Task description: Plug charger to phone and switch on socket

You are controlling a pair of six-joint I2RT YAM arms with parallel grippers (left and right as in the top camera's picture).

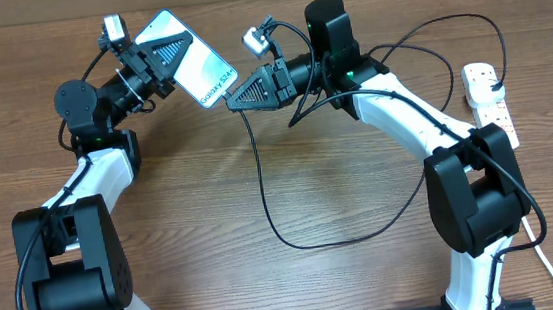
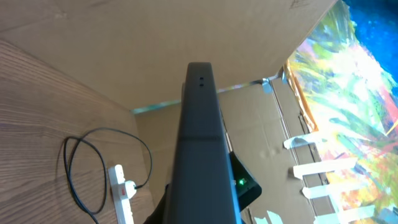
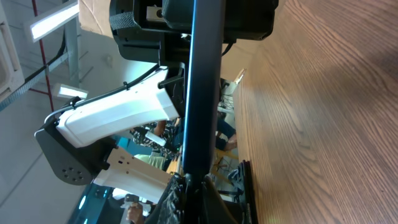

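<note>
Broadly, both arms meet above the counter [image 1: 298, 284] in the upper middle of the overhead view, while the power strip [image 1: 488, 106] lies flat at the far right edge, well apart and nearer the right arm. The phone [image 1: 204, 76] is lifted off the wood and tilted, its long axis running from upper left to lower right. The left claw [image 1: 170, 56] clamps it narrowly across its thickness. The right claw [image 1: 236, 98] sits at the phone's lower-right end, at a steep angle to that axis. It is pinched narrow on the charger [image 1: 258, 177], whose thin cable loops down across the counter. The plug tip is hidden, so I cannot tell whether it is seated.
</note>
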